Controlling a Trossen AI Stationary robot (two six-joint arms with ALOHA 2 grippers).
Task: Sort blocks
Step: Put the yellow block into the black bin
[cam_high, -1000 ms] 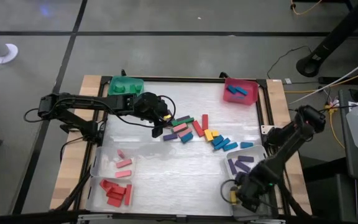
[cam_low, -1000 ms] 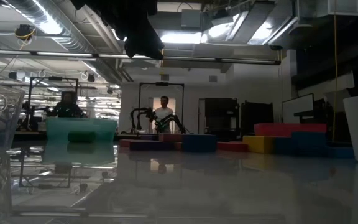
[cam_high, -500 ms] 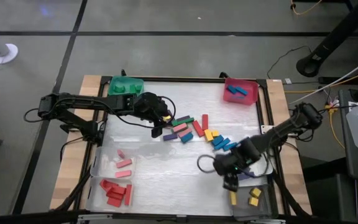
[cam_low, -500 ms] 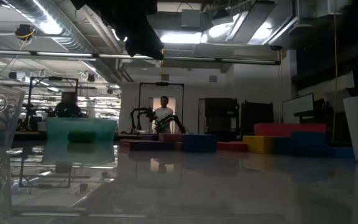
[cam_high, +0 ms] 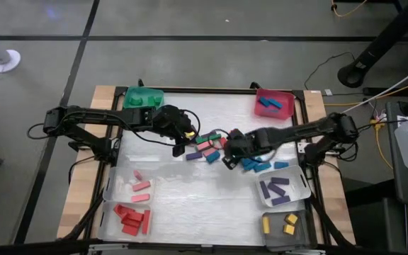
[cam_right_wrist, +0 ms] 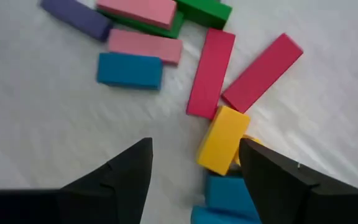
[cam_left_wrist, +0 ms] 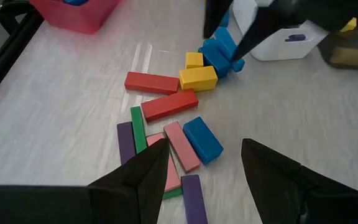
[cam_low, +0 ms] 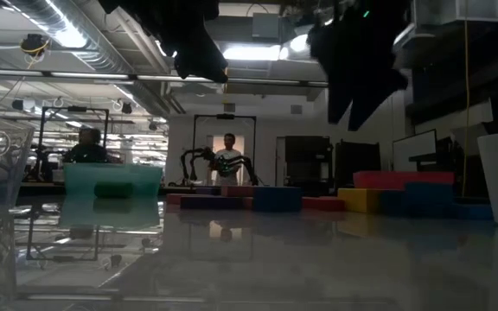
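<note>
The loose blocks [cam_high: 218,147] lie in a heap at the table's middle: red, pink, green, blue, purple and yellow bars. My left gripper [cam_left_wrist: 204,168] hangs open over the heap's left end, above a pink bar [cam_left_wrist: 182,146] and a blue block [cam_left_wrist: 202,139]. My right gripper [cam_right_wrist: 194,162] stands open above the heap's right part, beside a yellow block [cam_right_wrist: 224,140] that lies flat next to two red bars [cam_right_wrist: 211,73]. In the high view the left gripper [cam_high: 190,136] and the right gripper [cam_high: 228,157] stand close together. Neither holds anything.
A green bin [cam_high: 144,97] stands far left and a red bin [cam_high: 273,104] with blue blocks far right. Near left are clear bins with pink [cam_high: 132,185] and red blocks [cam_high: 133,218]. Near right are a clear bin with purple blocks [cam_high: 280,190] and a grey bin with yellow ones [cam_high: 283,224].
My right gripper has swung from over the grey bin at the near right corner toward the table's far edge and left, turning as it went, and now hangs over the heap. The left arm and the blocks have kept still.
</note>
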